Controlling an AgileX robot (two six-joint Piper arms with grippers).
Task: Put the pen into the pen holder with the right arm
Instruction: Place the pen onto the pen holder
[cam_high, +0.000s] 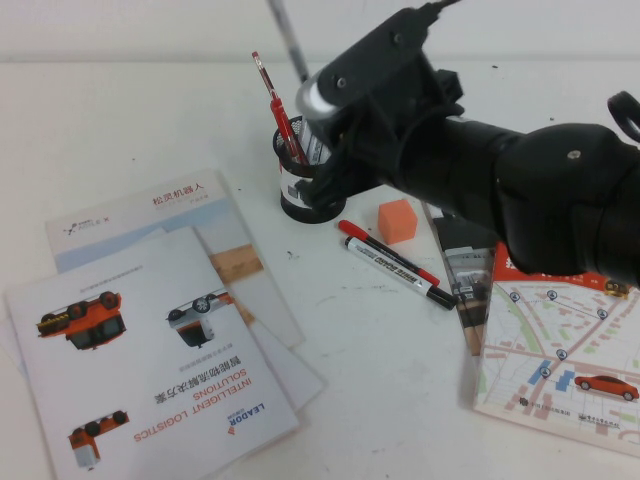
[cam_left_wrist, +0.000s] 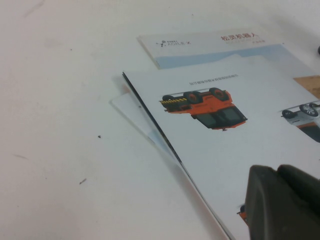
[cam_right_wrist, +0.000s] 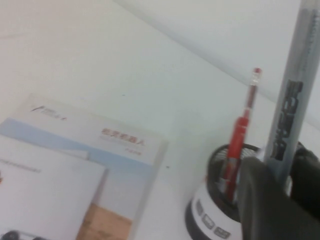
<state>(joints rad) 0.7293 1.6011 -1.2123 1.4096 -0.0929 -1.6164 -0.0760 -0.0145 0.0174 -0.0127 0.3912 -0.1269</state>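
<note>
Pen (cam_right_wrist: 292, 100) stands pinched in my right gripper (cam_right_wrist: 277, 185), lowered over the pen holder (cam_high: 300, 185). Left gripper (cam_left_wrist: 282, 202) hovers over the brochures (cam_left_wrist: 225, 145), well left of the holder; its opening I cannot tell.

plain white table (cam_high: 120, 120), evenly lit

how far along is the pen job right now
Done: the right claw has the silver pen gripped and upright at the pen holder, where a red pen already stands. In hand: lowering it; whether its tip is inside is hidden. Left: release and withdraw. The left claw sits parked over the brochures.
</note>
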